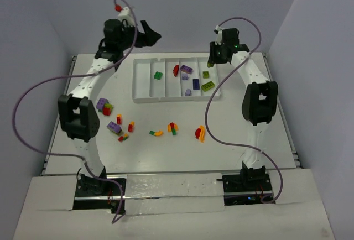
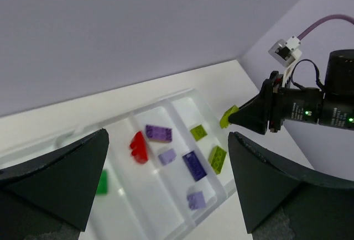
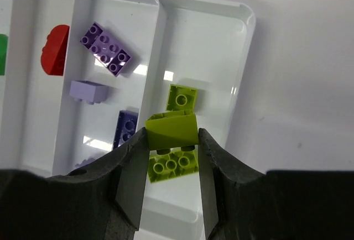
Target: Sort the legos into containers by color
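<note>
Lime brick (image 3: 172, 128) pinched in right claw (image 3: 172, 146) above end compartment (image 3: 207, 46) holding two lime bricks (image 3: 182, 96); left claw (image 2: 167, 140) gapes empty.

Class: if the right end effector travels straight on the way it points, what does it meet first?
The right end effector, holding a lime wedge, would probably meet the flat lime brick in the tray's rightmost compartment; depth unclear.

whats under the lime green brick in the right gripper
The held lime green wedge brick hangs over the white plastic tray's rightmost compartment, where two lime green bricks lie: a small square one and a longer studded one. It covers part of each.
</note>
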Tool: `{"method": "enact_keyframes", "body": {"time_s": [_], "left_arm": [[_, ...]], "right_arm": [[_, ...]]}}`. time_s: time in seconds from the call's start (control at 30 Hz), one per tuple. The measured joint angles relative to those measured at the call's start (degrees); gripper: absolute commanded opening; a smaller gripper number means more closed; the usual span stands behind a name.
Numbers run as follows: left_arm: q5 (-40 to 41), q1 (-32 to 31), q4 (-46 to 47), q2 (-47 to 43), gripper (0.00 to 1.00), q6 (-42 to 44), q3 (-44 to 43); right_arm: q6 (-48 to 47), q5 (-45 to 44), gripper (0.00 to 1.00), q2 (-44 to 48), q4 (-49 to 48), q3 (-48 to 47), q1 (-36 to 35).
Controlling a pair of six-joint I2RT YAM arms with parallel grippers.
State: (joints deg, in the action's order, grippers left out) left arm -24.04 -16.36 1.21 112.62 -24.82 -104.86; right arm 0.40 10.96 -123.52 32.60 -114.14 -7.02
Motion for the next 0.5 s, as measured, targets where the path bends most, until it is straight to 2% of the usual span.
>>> {"method": "enact_keyframes", "body": {"time_s": [0.1, 0.2, 0.33, 0.5], "left_arm": [[1.6, 3.6, 0.1, -8.0, 0.99, 0.9, 8.0], [4.2, 3.9, -2.1, -14.1, 0.99, 4.2, 15.5], [6.4, 4.4, -6.0, -17.6, 0.99, 8.7, 20.6], [8.2, 9.2, -11.5, -21.1, 0.99, 14.2, 25.7]], "right_arm": [[0.0, -2.8, 0.00, -2.7, -0.9, -0.6, -1.8], [0.2, -5.9, 0.00, -5.0, -2.8, -1.1, -3.3], [0.6, -10.5, 0.02, -6.9, -5.3, -1.2, -4.4], [1.1, -15.6, 0.11, -9.9, -6.9, -3.9, -4.6]]}}
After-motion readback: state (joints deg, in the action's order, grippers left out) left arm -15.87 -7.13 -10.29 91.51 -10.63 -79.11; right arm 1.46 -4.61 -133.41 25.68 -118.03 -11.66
